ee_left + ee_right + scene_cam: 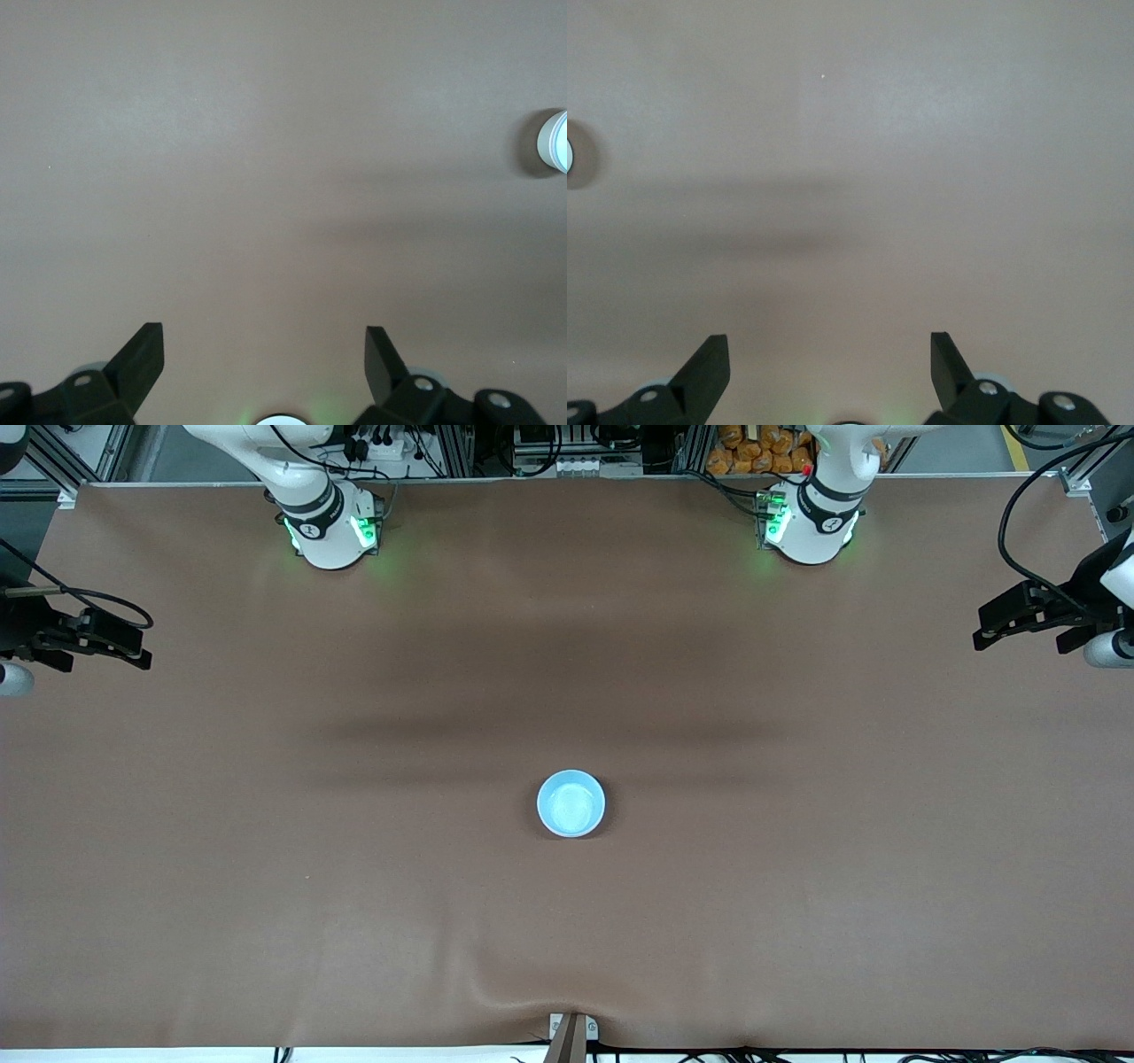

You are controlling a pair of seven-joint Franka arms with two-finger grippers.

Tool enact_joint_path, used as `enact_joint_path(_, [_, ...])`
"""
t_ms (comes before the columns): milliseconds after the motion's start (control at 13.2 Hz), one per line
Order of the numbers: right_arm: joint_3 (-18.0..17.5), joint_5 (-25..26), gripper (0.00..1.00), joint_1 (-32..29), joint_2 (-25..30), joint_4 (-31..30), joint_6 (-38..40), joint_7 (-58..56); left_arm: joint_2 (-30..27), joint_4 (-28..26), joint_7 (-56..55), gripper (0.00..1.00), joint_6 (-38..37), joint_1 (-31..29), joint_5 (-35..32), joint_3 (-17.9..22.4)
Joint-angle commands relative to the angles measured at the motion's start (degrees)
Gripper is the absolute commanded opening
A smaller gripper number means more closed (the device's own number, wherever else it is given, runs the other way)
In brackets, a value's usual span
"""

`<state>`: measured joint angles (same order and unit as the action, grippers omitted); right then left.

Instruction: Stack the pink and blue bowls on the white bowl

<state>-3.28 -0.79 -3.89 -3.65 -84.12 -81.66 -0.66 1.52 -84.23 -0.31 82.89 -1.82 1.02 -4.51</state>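
A light blue bowl [571,803] stands upright in the middle of the table, and only its blue inside and rim show from above. Its edge also shows in the left wrist view [555,142] and as a sliver in the right wrist view [569,158]. No pink bowl or white bowl shows on its own; I cannot tell whether either sits under the blue one. My left gripper [982,629] [264,329] is open and empty, up over the left arm's end of the table. My right gripper [140,646] [830,336] is open and empty, over the right arm's end.
A brown mat [354,868] covers the table, with a wrinkle near a clamp [571,1032] at the edge nearest the front camera. The arm bases [332,527] [806,522] stand along the other long edge.
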Motion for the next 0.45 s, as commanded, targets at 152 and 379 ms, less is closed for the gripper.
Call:
enact_joint_path(152, [-0.7,0.1,1.00,1.8,1.1,0.5,2.4,7.3,0.0,0.6,-0.9,1.00,-1.1,0.1,0.7,-0.1])
enact_joint_path(379, [-0.6,0.0,1.00,1.8,1.1,0.5,2.2,7.3,0.0,0.6,-0.9,1.00,-1.2,0.1,0.7,-0.1])
